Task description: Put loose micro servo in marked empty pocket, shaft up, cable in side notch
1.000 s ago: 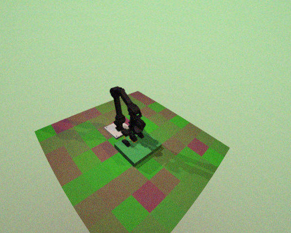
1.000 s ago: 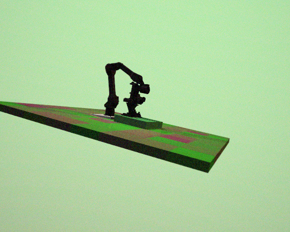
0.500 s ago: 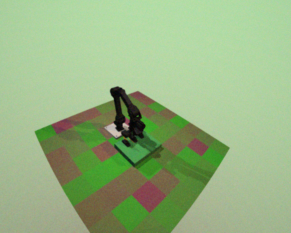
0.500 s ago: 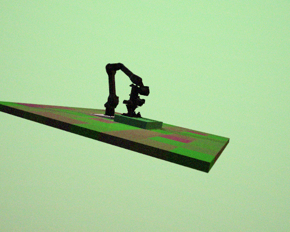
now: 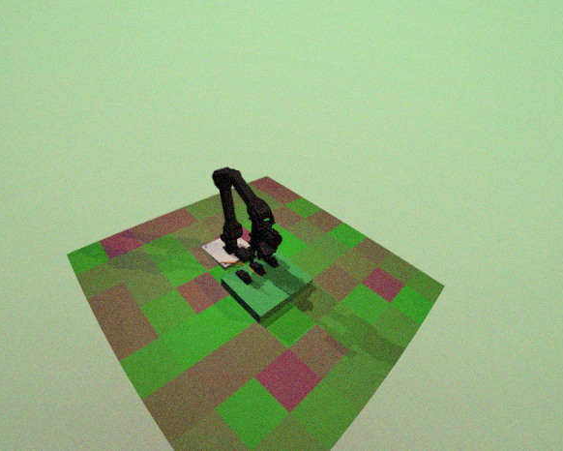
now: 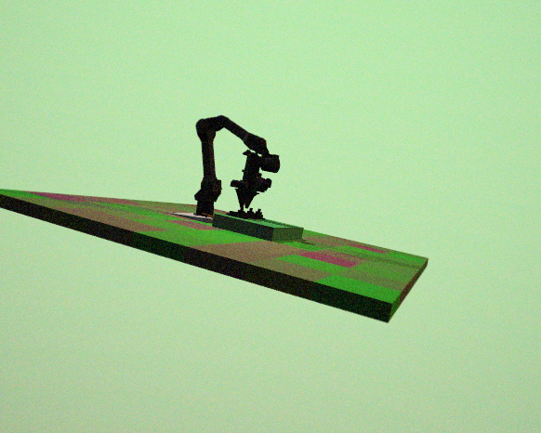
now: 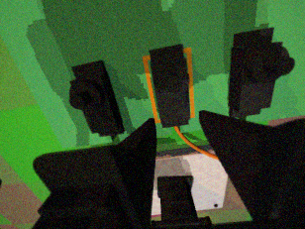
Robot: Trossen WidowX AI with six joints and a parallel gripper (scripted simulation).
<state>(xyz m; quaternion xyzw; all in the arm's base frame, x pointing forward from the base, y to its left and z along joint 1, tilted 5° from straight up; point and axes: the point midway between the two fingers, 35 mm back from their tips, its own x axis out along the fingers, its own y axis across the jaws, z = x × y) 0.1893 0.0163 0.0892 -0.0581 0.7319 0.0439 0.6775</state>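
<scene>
Black fingers of the gripper [image 5: 254,257] [image 6: 245,208] [image 7: 177,118] occupy the foreground of the wrist view, standing spread with nothing pinched between them. Just beyond the fingertips in that view lies the servo [image 5: 257,268] [image 7: 169,85], within the orange outline [image 7: 192,93] that marks the pocket. Its long axis runs away from the gap between the fingers, leaning slightly; the cable end is the nearer one. On this relation the coming move turns: a straight lift should carry both fingers clear, whereas a sideways drift might catch the body or cable. The orange cable [image 5: 231,262] [image 7: 195,147] leaves that near end and curves toward the base; whether it lies in the notch cannot be told. Two similar dark blocks [image 7: 99,98] flank the servo, one on either side, on the green deck [image 5: 267,305] [image 6: 243,225] [image 7: 208,98]. Full seating and an upward shaft cannot be confirmed from these views. Nearer, past the deck's edge, is the white base plate [image 5: 212,248] [image 6: 182,214] [image 7: 213,182]. Placement appears nearly complete, with withdrawal the likely remaining step.
</scene>
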